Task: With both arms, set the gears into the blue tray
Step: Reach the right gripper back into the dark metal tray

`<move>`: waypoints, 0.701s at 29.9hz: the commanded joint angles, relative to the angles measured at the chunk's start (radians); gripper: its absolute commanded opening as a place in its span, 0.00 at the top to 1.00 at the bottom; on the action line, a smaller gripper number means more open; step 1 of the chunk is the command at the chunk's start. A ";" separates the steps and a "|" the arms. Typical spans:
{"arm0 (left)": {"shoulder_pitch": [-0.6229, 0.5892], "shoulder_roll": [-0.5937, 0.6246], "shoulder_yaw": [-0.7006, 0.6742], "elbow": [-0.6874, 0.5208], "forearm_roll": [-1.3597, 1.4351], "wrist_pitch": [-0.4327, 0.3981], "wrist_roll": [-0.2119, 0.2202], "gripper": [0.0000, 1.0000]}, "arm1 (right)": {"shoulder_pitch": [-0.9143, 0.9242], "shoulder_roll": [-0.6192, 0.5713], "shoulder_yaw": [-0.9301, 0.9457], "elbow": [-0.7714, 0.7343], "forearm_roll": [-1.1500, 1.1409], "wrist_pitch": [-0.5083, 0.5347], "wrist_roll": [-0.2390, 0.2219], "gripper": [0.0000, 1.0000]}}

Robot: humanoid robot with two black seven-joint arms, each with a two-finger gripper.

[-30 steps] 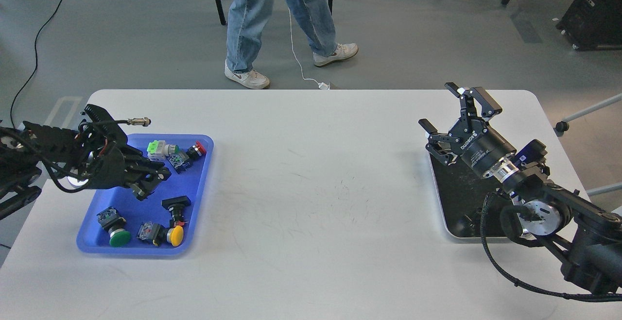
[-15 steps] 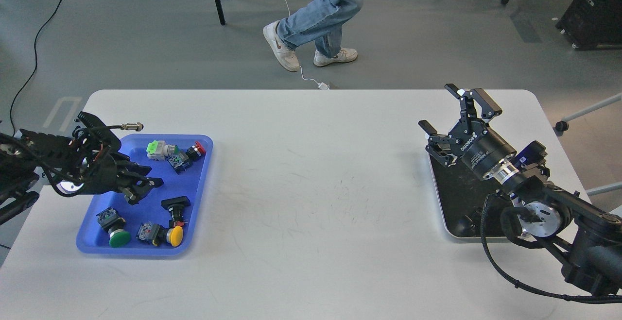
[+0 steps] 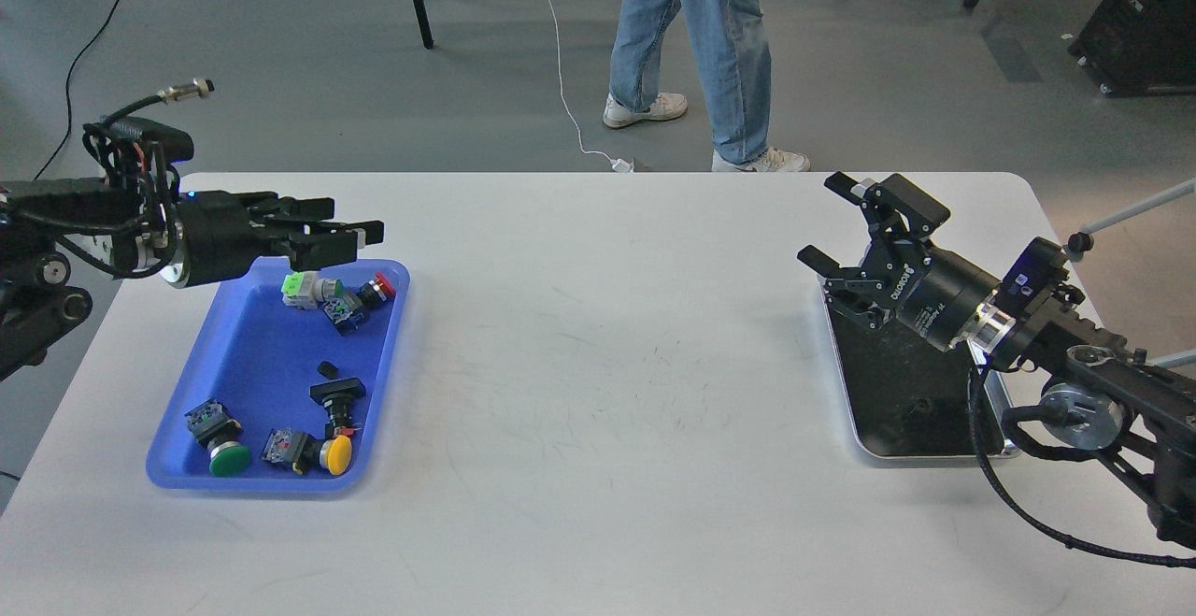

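The blue tray [image 3: 252,354] lies at the table's left. On its floor near the middle sits one small black gear [image 3: 326,369], loose and untouched. My left gripper [image 3: 360,228] hovers above the tray's far edge, pointing right, its fingers slightly apart and empty. At the table's right, my right gripper [image 3: 830,222] stands open over the far left corner of the metal tray [image 3: 846,382], nothing between its fingers. A faint small dark round piece [image 3: 923,405] lies on that tray's black inside; I cannot tell if it is a gear.
Several push-button switches share the blue tray: a green cap [image 3: 229,457], a yellow cap [image 3: 338,452], a red one [image 3: 378,289], and a black flat-headed one [image 3: 338,390]. A person in jeans [image 3: 696,46] walks just beyond the table's far edge.
My left gripper rose from low over the blue tray to its far edge, and a small black gear now lies where it was. The right gripper shifted slightly. The person walked right.
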 commanded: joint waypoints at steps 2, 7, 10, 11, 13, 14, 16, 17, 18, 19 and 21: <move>0.040 -0.016 -0.011 -0.035 -0.370 -0.002 0.000 0.09 | 0.138 -0.104 -0.139 0.052 -0.240 -0.001 0.000 0.01; 0.100 -0.048 -0.098 -0.051 -0.525 -0.019 0.000 0.07 | 0.336 -0.175 -0.363 0.092 -0.450 0.001 0.000 0.01; 0.130 -0.075 -0.152 -0.057 -0.617 -0.054 0.000 0.06 | 0.446 -0.198 -0.501 0.095 -0.611 0.001 0.000 0.01; 0.141 -0.083 -0.166 -0.057 -0.644 -0.067 0.000 0.06 | 0.480 -0.204 -0.540 0.095 -0.676 0.001 0.000 0.01; 0.155 -0.100 -0.189 -0.058 -0.671 -0.080 0.000 0.06 | 0.537 -0.215 -0.601 0.093 -0.797 0.001 0.000 0.01; 0.158 -0.103 -0.195 -0.058 -0.673 -0.082 0.000 0.06 | 0.555 -0.221 -0.623 0.092 -0.842 0.001 0.000 0.01; 0.163 -0.108 -0.198 -0.058 -0.674 -0.082 0.000 0.04 | 0.582 -0.235 -0.661 0.089 -0.934 0.001 0.000 0.01; 0.166 -0.111 -0.200 -0.057 -0.674 -0.082 0.000 0.03 | 0.591 -0.244 -0.676 0.087 -0.983 0.001 0.000 0.01; 0.167 -0.115 -0.200 -0.058 -0.676 -0.082 0.000 0.03 | 0.597 -0.249 -0.687 0.087 -1.023 0.001 0.000 0.01; 0.169 -0.122 -0.200 -0.058 -0.678 -0.082 0.000 0.03 | 0.600 -0.253 -0.696 0.085 -1.069 0.002 0.000 0.01; 0.178 -0.128 -0.203 -0.058 -0.676 -0.082 0.000 0.03 | 0.600 -0.259 -0.706 0.084 -1.141 0.004 0.000 0.01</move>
